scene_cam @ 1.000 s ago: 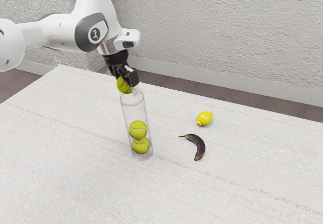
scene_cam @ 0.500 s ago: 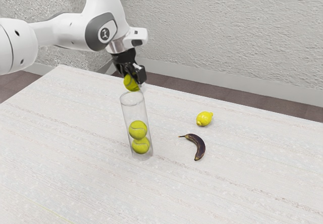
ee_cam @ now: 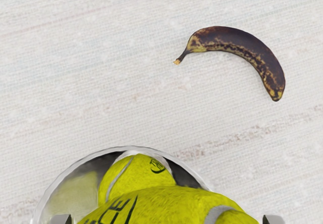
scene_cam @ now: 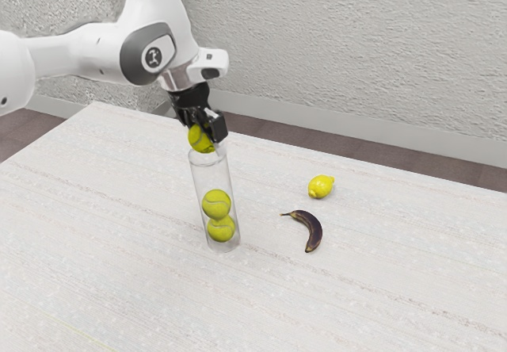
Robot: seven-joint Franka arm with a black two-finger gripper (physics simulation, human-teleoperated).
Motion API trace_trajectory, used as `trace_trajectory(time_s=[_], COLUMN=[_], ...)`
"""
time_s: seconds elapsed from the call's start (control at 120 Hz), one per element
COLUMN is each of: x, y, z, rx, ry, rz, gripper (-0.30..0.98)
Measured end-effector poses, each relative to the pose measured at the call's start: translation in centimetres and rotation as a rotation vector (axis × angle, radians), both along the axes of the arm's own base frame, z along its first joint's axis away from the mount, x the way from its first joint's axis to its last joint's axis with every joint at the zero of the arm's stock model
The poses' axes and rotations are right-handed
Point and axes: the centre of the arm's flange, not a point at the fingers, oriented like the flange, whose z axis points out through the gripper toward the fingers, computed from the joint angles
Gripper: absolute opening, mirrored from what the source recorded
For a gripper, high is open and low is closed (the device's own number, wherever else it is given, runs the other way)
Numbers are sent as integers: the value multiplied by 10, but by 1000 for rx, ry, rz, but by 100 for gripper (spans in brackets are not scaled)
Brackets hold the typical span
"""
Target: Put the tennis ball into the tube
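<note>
Fingers [scene_cam: 217,127] pinch the ball [scene_cam: 200,139] near the tube's mouth [scene_cam: 208,158] — released off-centre, it could glance off and roll away.

The light is bright and even, and it seems to come from above. The white, streaky table [scene_cam: 119,225] looks very pale. The smooth white robot arm [scene_cam: 83,55] is bright on top and grey underneath. Shadows are soft and faint, with a little dark patch under the shiny yellow lemon [scene_cam: 321,186]. Tiny shadows make the rough grey wall [scene_cam: 356,51] look bumpy. The clear round tube [scene_cam: 211,177] has thin, pale shines. In the wrist view, it is dark inside, around the fuzzy yellow-green tennis ball [ee_cam: 132,177] down there.
</note>
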Motion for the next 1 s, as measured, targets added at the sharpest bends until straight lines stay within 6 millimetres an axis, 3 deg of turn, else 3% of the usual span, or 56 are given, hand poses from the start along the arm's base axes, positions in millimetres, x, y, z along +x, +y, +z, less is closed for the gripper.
trace_trajectory(time_s=[0.275, 0.492, 0.808, 0.842, 0.908, 0.958, 1.0], x=[7, 11, 11, 14, 22, 14, 5], y=[15, 3, 8, 9, 13, 20, 24], z=[-2, -3, -2, 13, 88, 140, 163], rx=[4, 5, 3, 4, 27, 37, 44], ry=[1, -1, 1, -18, -102, -133, -123], rz=[40, 28, 38, 39, 43, 63, 76], gripper=[38, 38, 59, 60, 62, 63, 64])
